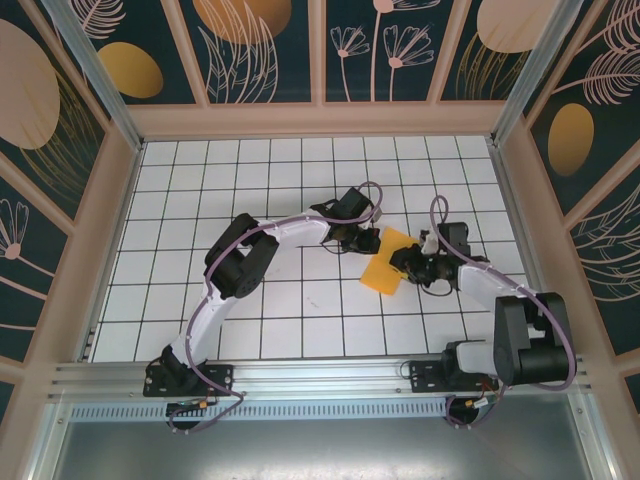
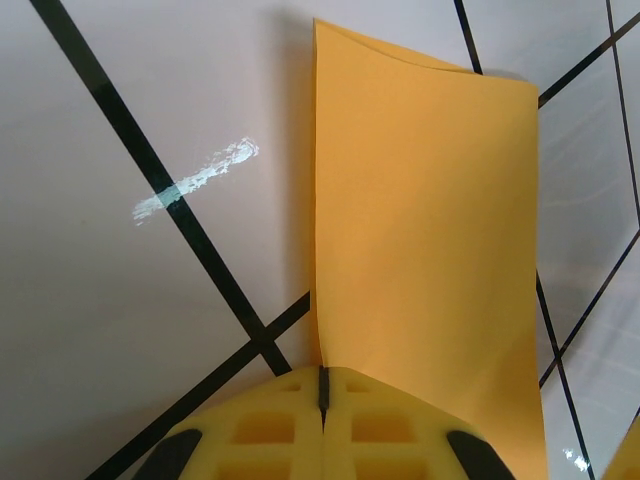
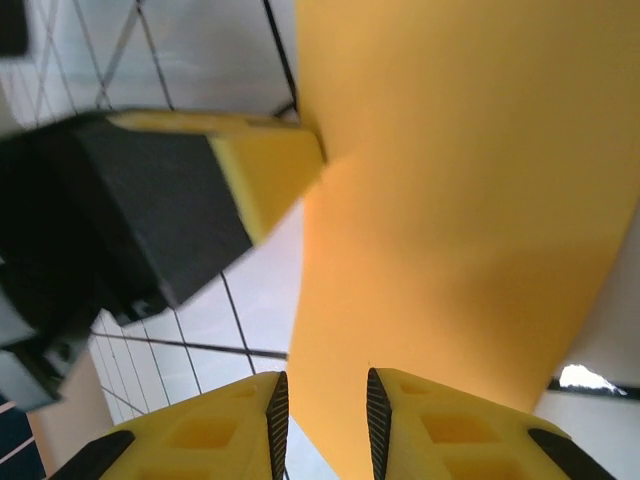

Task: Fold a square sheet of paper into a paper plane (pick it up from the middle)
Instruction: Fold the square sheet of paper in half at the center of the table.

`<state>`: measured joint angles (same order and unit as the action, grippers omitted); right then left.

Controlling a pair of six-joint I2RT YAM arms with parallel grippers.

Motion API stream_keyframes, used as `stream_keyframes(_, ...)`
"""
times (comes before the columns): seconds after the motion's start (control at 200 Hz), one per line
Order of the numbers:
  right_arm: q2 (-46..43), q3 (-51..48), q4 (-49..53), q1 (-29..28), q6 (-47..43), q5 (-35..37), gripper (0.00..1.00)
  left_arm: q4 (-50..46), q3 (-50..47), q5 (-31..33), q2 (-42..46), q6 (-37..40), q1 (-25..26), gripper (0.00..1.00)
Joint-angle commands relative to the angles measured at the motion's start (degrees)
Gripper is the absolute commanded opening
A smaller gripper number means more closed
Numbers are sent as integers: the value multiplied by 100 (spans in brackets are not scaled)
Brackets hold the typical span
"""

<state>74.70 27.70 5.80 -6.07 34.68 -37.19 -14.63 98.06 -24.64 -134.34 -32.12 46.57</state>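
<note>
Left pincer (image 2: 322, 385) is pressed together, its 2 yellow fingers (image 2: 265, 425) meeting in a thin seam. The left edge of the sheet of paper (image 2: 430, 250) runs straight down into that seam, so the pincer appears to be pinching the sheet by 1 edge. Just past the fingers the orange-yellow sheet rises as a tall rectangle rather than a square. That suggests it is already folded over, though the layers cannot be counted.

The right pincer (image 3: 325, 405) stands narrowly spread, with a slim gap between its fingers. The sheet hangs in line with that gap, and whether either pad touches it cannot be told. In the right wrist view the tip of the left pincer meets the sheet's edge higher up.

Beyond both lies the white gridded surface (image 2: 90, 300), with a small shiny smear (image 2: 195, 180) across 1 black line. Seen from above, the sheet sits near the middle of the surface, between the 2 pincers, and seems partly raised. Farthest off stand the patterned walls (image 1: 260, 50).

By its look the sheet is very light, limp and easily creased or torn, and it would likely sag or slip from a 1-sided hold. A firm pinch near an edge or fold line, with the other pincer close beside, seems safest.
</note>
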Motion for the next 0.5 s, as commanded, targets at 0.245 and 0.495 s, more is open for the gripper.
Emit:
stream_keyframes(0.245, 478, -462, -150, -47, 57, 323, 30, -310, -94, 487, -532, 136, 28, 1)
stream_keyframes(0.495, -362, -261, 219, -110, 186, -76, 32, -303, -66, 478, -520, 142, 28, 1)
